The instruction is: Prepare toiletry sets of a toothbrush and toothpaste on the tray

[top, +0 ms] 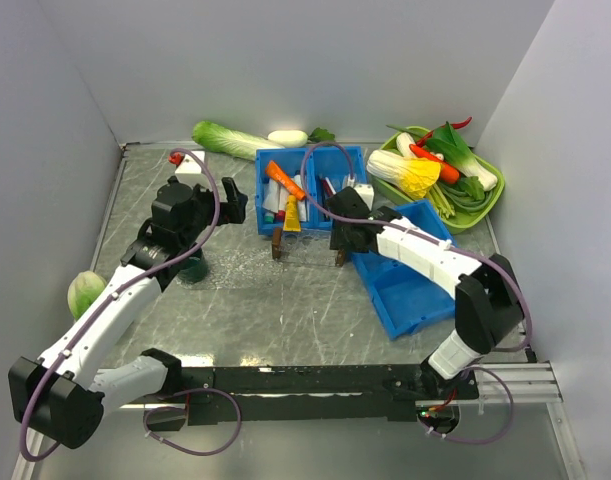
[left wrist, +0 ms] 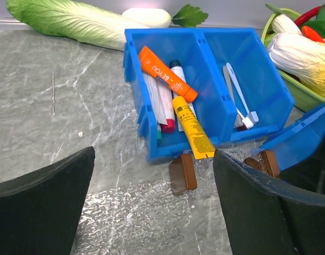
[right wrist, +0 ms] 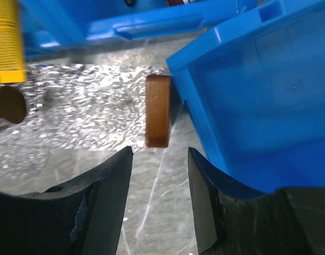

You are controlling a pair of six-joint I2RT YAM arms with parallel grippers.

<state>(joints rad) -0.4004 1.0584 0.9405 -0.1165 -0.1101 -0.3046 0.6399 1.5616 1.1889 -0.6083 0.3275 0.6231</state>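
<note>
An orange toothpaste tube (left wrist: 167,74) and a yellow one (left wrist: 193,127) lie in the left compartment of a blue bin (left wrist: 138,79). The yellow tube's end hangs over the bin's front wall. A slim pale toothbrush (left wrist: 235,93) lies in the right compartment. The clear tray (left wrist: 146,212) shows as a frosted patch on the table in front of the bin. My left gripper (left wrist: 153,159) hovers open to the left of the bin with nothing between its fingers. My right gripper (right wrist: 158,154) is open and empty, just short of a brown block (right wrist: 158,109) at the tray's (right wrist: 88,106) right edge.
A second blue bin (top: 410,280) lies empty beside my right gripper (top: 340,240). Another brown block (left wrist: 182,172) stands at the tray's left edge. A green dish of vegetables (top: 490,200) sits back right, a long cabbage (top: 230,140) at the back, and a small green one (top: 83,292) at the left.
</note>
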